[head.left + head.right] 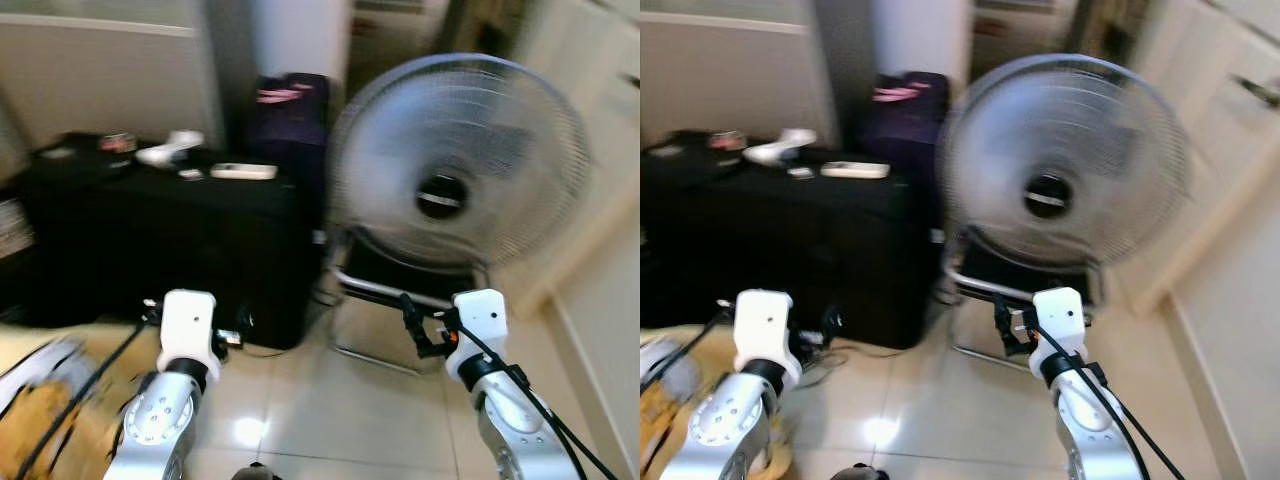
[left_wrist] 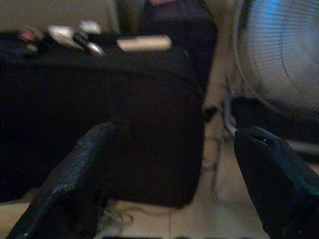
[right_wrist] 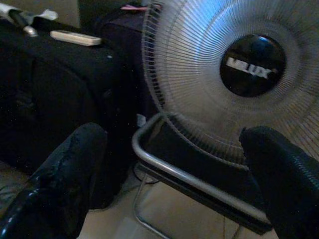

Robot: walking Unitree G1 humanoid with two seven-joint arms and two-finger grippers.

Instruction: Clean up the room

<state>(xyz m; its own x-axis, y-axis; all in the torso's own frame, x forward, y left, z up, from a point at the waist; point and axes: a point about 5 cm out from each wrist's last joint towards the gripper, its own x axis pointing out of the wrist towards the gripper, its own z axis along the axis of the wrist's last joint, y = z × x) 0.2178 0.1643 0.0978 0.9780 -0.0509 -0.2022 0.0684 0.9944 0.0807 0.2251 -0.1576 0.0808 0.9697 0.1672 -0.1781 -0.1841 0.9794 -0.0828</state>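
Observation:
A low black suitcase stands ahead on my left. On its top lie a white remote control, a white object and a small round item, all blurred. My left gripper is held low in front of the suitcase and is open with nothing between its fingers. My right gripper hangs open in front of a big grey fan, short of its grille.
The fan sits on a metal-framed stand on the tiled floor. A dark purple bag stands behind the suitcase. A yellow and white heap lies at my lower left. A pale wall runs along the right.

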